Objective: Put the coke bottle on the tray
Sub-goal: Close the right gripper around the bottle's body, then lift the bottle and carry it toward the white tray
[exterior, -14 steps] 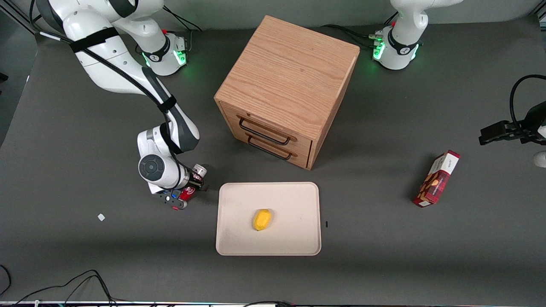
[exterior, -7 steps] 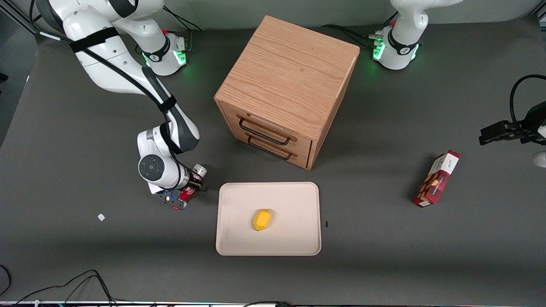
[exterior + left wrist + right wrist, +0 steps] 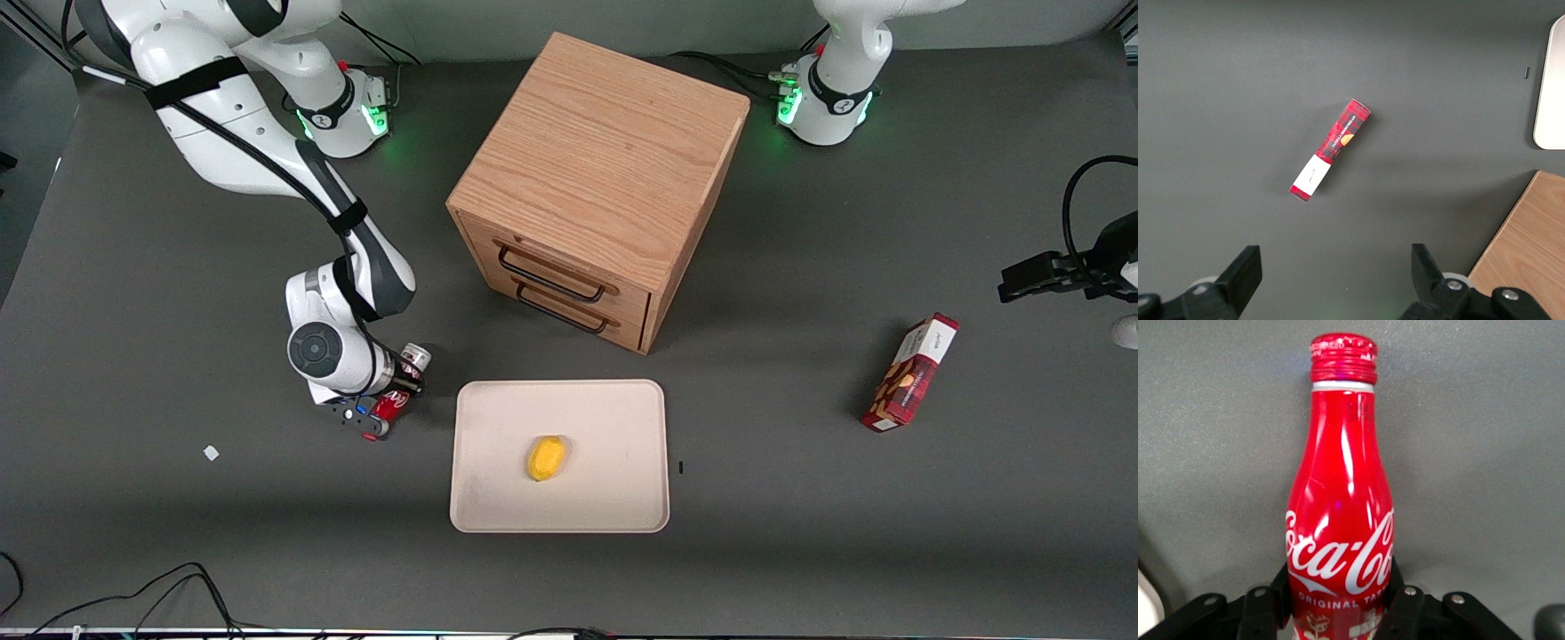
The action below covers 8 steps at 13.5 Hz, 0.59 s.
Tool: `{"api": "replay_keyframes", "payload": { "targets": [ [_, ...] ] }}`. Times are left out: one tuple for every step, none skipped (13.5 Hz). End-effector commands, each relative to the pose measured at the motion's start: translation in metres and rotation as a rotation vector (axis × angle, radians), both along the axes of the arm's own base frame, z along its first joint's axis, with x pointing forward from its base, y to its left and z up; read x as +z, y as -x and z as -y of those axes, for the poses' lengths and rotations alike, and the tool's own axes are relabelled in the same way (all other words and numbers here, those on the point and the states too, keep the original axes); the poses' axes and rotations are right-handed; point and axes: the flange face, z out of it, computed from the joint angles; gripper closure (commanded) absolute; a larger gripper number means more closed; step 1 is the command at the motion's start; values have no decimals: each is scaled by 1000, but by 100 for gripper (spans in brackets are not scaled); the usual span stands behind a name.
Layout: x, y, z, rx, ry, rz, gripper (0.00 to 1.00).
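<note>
beside the tray [image 3: 622,400], toward the working arm's end of the table, the gripper [image 3: 397,388] pinches the coke bottle [image 3: 402,384], which lies low over the table and not yet on the tray. over the last second the fingers have closed on the bottle; bottle and wrist have crept only a trace, so the grasp looks settled and the lift and carry to the tray are probably next. the right wrist view shows what the front view hides: the fingers [image 3: 1405,607] pressed against the bottle's [image 3: 1340,520] lower body on both sides. only the front view shows the yellow fruit [image 3: 546,458] already on the tray
</note>
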Motion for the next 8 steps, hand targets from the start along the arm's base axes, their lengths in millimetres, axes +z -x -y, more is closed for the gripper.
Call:
{"api": "replay_keyframes", "payload": {
  "targets": [
    [9, -6, -2, -10, 13, 28, 100],
    [18, -8, 0, -11, 12, 36, 100],
    [31, -11, 1, -12, 10, 49, 100],
    [51, -13, 4, -10, 13, 47, 100],
    [74, -15, 7, -10, 18, 41, 100],
    [96, -16, 11, -17, 23, 29, 100],
    [123, -14, 12, -12, 23, 23, 100],
    [151, -12, 12, -8, 23, 16, 100]
  ]
}}
